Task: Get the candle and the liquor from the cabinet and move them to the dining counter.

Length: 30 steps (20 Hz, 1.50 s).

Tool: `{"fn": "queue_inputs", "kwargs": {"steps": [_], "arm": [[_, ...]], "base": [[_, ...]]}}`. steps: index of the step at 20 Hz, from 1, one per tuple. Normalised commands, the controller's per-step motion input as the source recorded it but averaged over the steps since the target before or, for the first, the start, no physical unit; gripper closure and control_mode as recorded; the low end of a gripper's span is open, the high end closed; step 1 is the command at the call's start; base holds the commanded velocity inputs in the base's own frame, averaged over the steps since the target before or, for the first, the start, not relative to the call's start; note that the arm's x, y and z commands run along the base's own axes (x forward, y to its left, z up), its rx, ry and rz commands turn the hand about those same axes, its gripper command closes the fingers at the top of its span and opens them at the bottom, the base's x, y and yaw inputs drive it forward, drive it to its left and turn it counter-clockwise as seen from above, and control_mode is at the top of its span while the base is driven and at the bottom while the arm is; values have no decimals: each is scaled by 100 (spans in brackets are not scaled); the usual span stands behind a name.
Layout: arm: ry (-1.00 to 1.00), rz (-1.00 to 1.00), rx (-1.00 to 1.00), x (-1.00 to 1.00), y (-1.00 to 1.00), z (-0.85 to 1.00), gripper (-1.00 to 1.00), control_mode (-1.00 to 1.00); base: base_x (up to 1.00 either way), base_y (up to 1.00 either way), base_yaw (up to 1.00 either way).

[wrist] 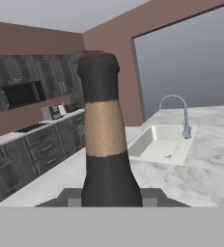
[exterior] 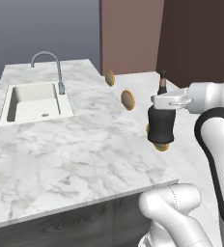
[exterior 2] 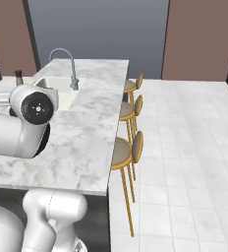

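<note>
My gripper [exterior: 163,102] is shut on the liquor [exterior: 160,126], a squat black bottle with a thin neck and dark cap, held upright in the air. It hangs by the right edge of the dining counter [exterior: 85,144], a white marble island top. In the hand view the liquor's neck [wrist: 103,120] rises between my fingertips, with the dining counter [wrist: 205,178] beyond it. The right base view has the bottle's cap [exterior 2: 18,75] behind my arm at the left, beside the dining counter [exterior 2: 86,138]. Dark wall cabinets [wrist: 46,72] line the far wall. The candle is out of view.
A sink [exterior: 32,102] with a curved faucet [exterior: 56,67] is set into the island's far left. Tan round stools [exterior 2: 126,147] stand along its right side, over a white tiled floor [exterior 2: 185,162]. Dark drawer cabinets [wrist: 32,149] run under a far counter.
</note>
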Motion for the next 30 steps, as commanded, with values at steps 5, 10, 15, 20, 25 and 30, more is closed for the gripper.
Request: {"fn": "queue_inputs", "kwargs": {"steps": [5, 10, 15, 20, 25, 30], "arm": [[0, 0, 0, 0, 0, 0, 100, -100], [0, 0, 0, 0, 0, 0, 100, -100], [0, 0, 0, 0, 0, 0, 100, -100], [0, 0, 0, -2, 0, 0, 100, -100], [1, 3, 6, 1, -17, -11, 100, -100], [5, 21, 11, 15, -36, -17, 100, -100]], "base": [[0, 0, 0], [0, 0, 0], [0, 0, 0], [0, 0, 0], [0, 0, 0], [0, 0, 0]]}}
